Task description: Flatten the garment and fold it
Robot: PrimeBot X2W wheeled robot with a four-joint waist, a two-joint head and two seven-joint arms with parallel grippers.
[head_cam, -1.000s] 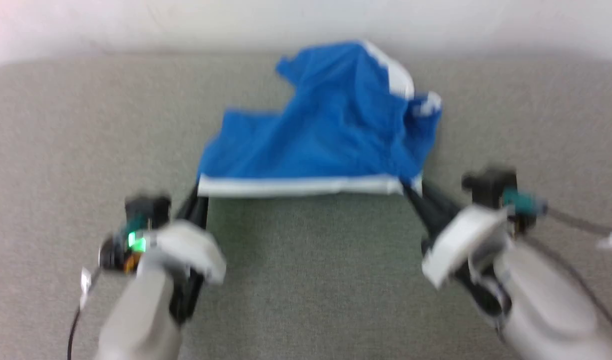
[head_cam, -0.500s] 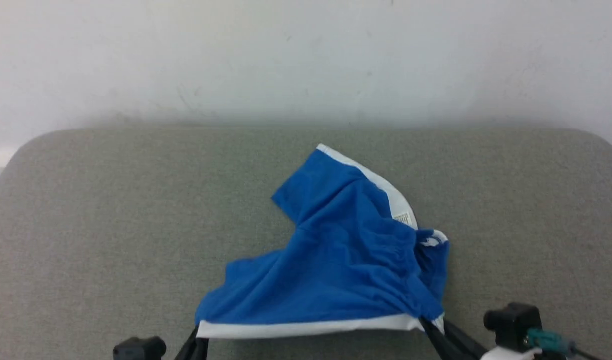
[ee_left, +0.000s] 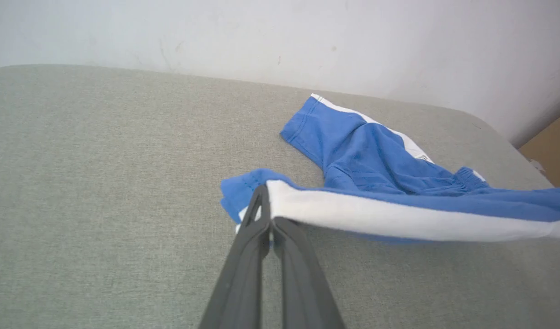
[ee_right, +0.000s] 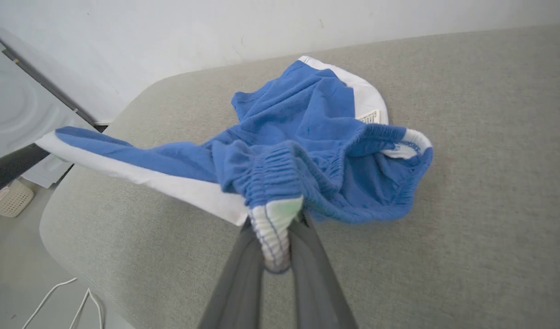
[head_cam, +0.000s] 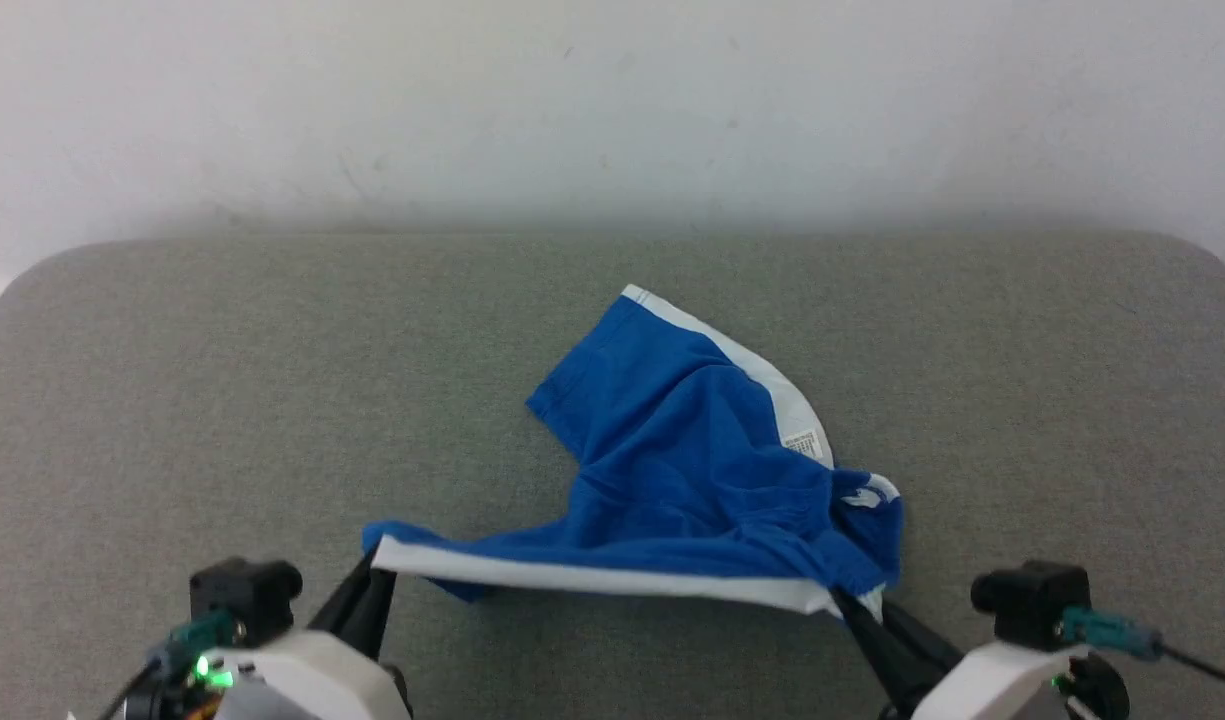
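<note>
The garment [head_cam: 692,470] is a pair of bright blue shorts with white bands, wrinkled on the grey table [head_cam: 172,400]. Its near white-banded edge is lifted and stretched between my two grippers. At that edge's left end, my left gripper [head_cam: 374,570] is shut on the corner, seen close in the left wrist view [ee_left: 266,214] with the garment [ee_left: 376,160] trailing right. My right gripper [head_cam: 844,603] is shut on the right corner, where bunched elastic fabric sits between its fingers [ee_right: 280,228]. The rest of the garment [ee_right: 307,132] lies crumpled on the table behind.
A white wall [head_cam: 612,100] runs behind the table's far edge. In the right wrist view, a white appliance [ee_right: 14,114], a small basket [ee_right: 8,198] and white cables [ee_right: 60,297] are on the floor off the table's left end. A brown surface [ee_left: 552,151] lies beyond the table's right corner.
The head camera tilted up, then settled. The held white edge now hangs above the table with the blue fabric sagging under it, and the garment's far part lies lower and flatter.
</note>
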